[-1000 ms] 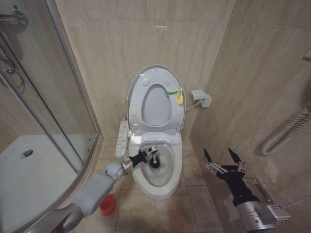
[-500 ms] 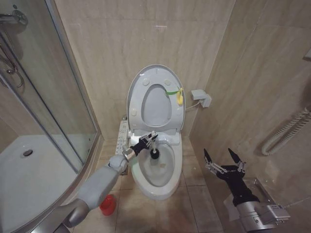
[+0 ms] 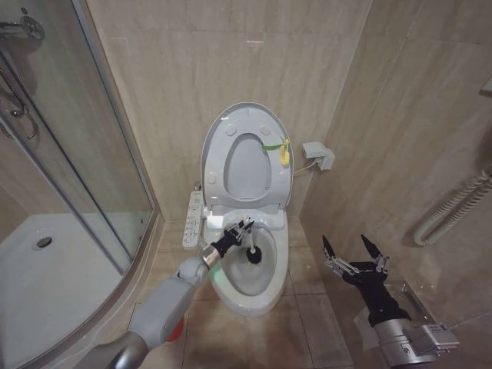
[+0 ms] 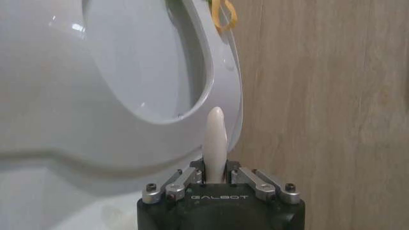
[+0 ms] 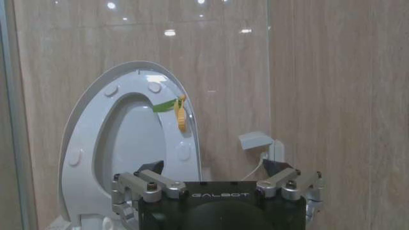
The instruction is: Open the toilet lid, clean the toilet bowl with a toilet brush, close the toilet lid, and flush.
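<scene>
The toilet lid (image 3: 244,123) stands raised against the back wall with the ring seat up against it and a yellow-green tag (image 3: 284,150) on its edge. It also shows in the right wrist view, lid (image 5: 83,143). My left gripper (image 3: 240,230) hangs over the back left of the toilet bowl (image 3: 247,296), shut on the white handle of the toilet brush (image 3: 247,241). The dark bristle head (image 3: 254,254) is down inside the bowl. In the left wrist view the handle end (image 4: 215,136) sticks out between my fingers. My right gripper (image 3: 354,250) waits open to the right of the toilet.
A glass shower enclosure (image 3: 84,154) bounds the left side. The white button panel (image 3: 194,217) sits on the bowl's left. The red holder cup (image 3: 177,329) peeks out behind my left arm on the floor. A wall box (image 3: 318,156) and a hose (image 3: 453,207) are on the right.
My left gripper carried the brush toward the back of the bowl, then a little rightward and up. The left arm swung right across the red cup. The right arm stayed still.
</scene>
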